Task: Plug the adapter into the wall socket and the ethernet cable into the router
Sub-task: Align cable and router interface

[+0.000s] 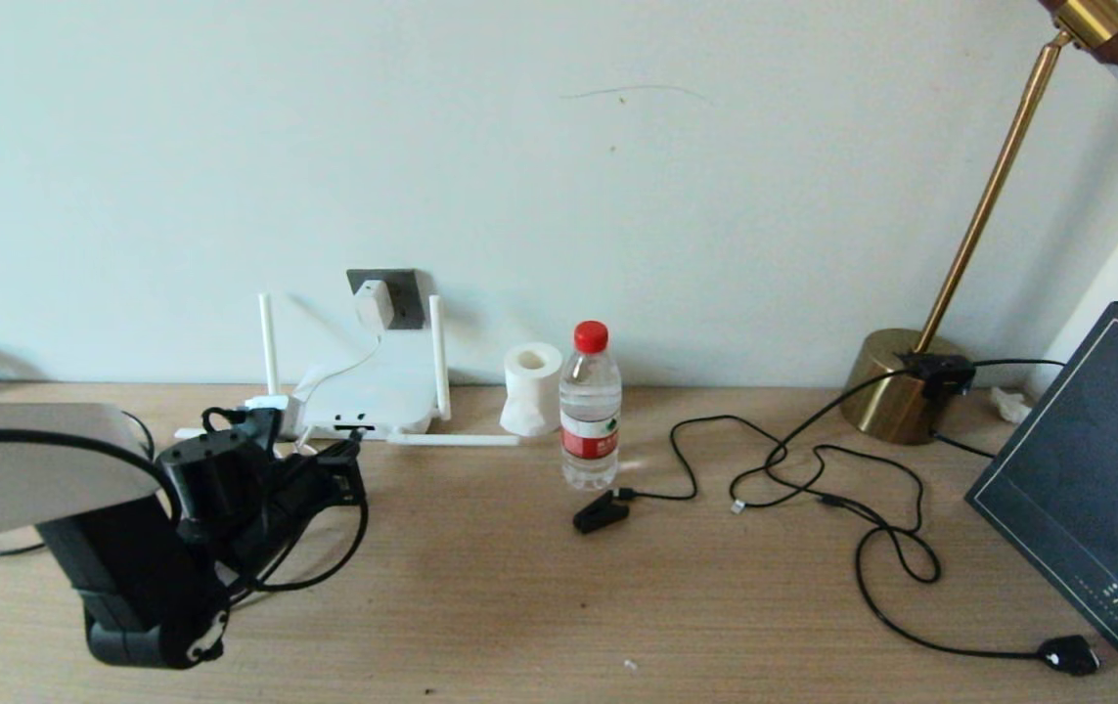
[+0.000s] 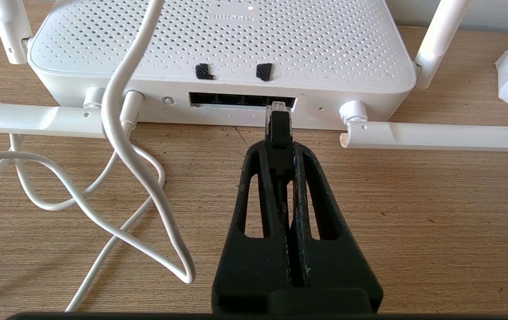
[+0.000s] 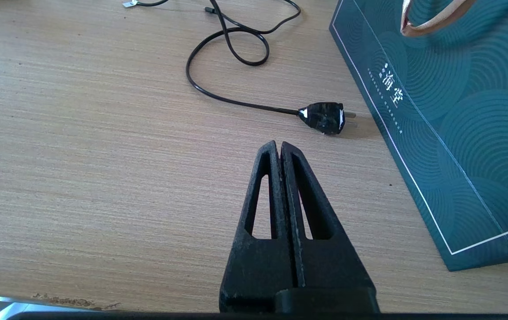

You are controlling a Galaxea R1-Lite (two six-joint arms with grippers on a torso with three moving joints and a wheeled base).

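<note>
Left gripper: the black two-fingered left gripper point(image 2: 279, 146) is clamped on the black boot of the thick black ethernet cable point(image 2: 279, 129), just behind its small clear connector.
Connector: the clear tip sits at the mouth of the rightmost port in the dark slot of the flat white perforated router point(image 2: 222, 40); whether it has latched cannot be told.
Doing it well: the plug should probably stay square to the slot and level with the wooden desk point(image 2: 436, 213), and go straight in until seated; a tilt would likely jam it against the port edge.
Hazard: the looped thin white cord point(image 2: 125, 133) lies beside the gripper, apart from it.
Adapter: the small white rounded cube adapter point(image 1: 374, 305) already sits in the dark grey square wall socket point(image 1: 406, 293).
Right gripper: the black right gripper point(image 3: 279, 149) is parked over bare desk, fingers together, holding nothing.
</note>
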